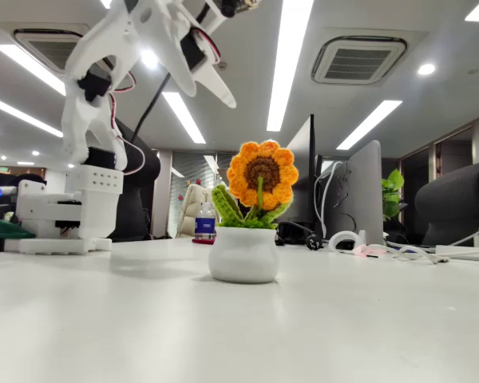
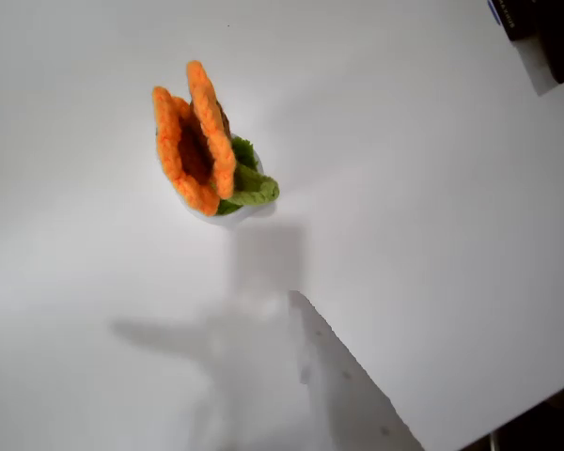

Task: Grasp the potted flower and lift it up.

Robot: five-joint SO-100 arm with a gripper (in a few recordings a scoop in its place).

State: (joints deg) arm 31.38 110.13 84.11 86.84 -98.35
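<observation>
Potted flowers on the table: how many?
1. The potted flower stands upright on the white table, centre of the fixed view; in the wrist view it sits upper left. None seem hidden.

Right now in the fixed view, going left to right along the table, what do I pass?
Robot arm base → water bottle → potted flower → monitor → leafy green plant → dark office chair.

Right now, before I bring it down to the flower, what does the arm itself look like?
The arm is white plastic, blocky at the base, with black motors at the joints. Red, white and black cables loop along it. The gripper has flat, tapering white fingers. I see no markings.
</observation>
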